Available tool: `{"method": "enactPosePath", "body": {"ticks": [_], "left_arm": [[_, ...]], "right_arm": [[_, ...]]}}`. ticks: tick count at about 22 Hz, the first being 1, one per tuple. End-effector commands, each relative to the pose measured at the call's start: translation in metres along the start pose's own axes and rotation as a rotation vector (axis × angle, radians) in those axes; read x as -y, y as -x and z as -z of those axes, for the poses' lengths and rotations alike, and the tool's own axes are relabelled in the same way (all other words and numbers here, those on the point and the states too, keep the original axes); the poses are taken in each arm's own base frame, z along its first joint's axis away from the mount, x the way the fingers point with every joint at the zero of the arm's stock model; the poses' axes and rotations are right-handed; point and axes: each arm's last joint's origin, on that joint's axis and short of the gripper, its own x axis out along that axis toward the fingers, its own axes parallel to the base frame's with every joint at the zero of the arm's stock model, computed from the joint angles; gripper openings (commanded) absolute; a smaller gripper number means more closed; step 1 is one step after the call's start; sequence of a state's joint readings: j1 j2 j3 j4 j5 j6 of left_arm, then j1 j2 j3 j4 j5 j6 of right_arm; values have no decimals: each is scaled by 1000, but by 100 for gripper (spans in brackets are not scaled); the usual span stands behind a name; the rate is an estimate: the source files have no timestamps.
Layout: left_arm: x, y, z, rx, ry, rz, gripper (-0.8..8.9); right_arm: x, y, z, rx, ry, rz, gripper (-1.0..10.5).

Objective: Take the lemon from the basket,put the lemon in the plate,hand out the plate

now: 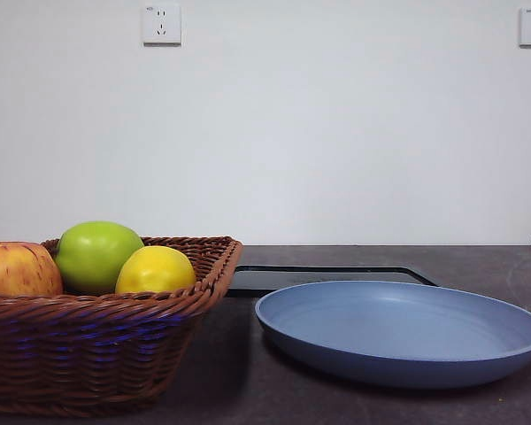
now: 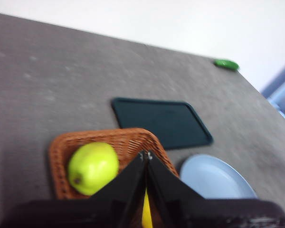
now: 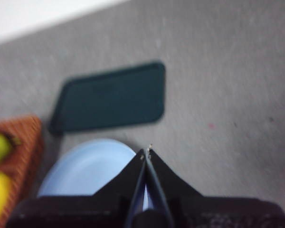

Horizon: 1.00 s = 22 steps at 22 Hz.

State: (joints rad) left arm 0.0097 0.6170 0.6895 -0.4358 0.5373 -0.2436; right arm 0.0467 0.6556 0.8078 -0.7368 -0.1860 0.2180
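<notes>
No writing shows on basket (image 1: 115, 341) or plate (image 1: 398, 341).

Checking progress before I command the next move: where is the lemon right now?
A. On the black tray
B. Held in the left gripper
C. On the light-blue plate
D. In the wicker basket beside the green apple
D: the lemon sits inside the wicker basket next to the green apple, while the light-blue plate and black tray carry nothing and both grippers are shut on nothing.
</notes>
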Motion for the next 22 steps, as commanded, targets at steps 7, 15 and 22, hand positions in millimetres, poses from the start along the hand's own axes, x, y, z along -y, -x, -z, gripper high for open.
{"method": "enactPosePath", "body": {"ticks": [7, 15, 22], "left_arm": [[11, -20, -23, -156, -23, 154, 6], [19, -24, -20, -184, -39, 200, 6], [17, -24, -18, -205, -20, 168, 307]], "right_arm": [[8, -78, 2, -488, 10, -114, 193], [7, -157, 20, -671, -16, -119, 271], [11, -193, 38, -762, -27, -111, 255]]}}
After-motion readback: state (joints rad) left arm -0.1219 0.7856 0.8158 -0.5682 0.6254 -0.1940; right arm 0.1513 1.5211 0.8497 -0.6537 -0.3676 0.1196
